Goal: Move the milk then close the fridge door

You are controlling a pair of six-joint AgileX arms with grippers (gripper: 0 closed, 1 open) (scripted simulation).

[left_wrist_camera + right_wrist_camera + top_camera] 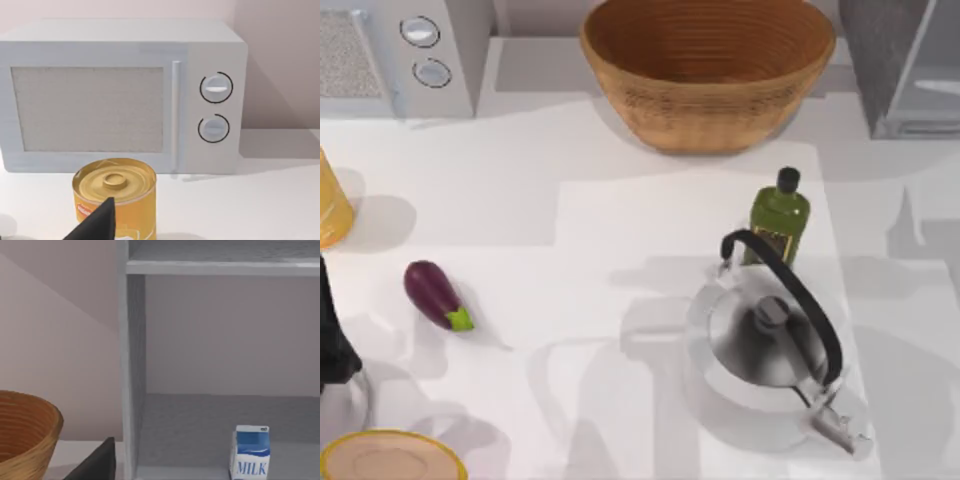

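Blue over white, the milk (250,452) stands upright outside the fridge, in front of the open lower compartment and well clear of the side wall (129,375). So the first half of the job is still to be done, as I read it: the carton is outside and nothing is touching it.

What is left is the milk, then the door. The right wrist view looks straight into the open cabinet, so the fridge is plainly not shut yet. In the top view the grey fridge (905,65) sits at the far right corner of the table, beside the wicker basket (708,70), and I cannot pick out the door panel with any confidence from there.

A dark finger (97,462) of the right gripper pokes into the right wrist view, just beside the fridge wall. Whether the fingers are spread or pinched I cannot tell. The left arm is parked at the left side of the table, its wrist camera facing the microwave (120,95) and a yellow can (116,195); its spread I cannot tell either.

My judgement: at the start, with the milk's move and then the door swing to come.
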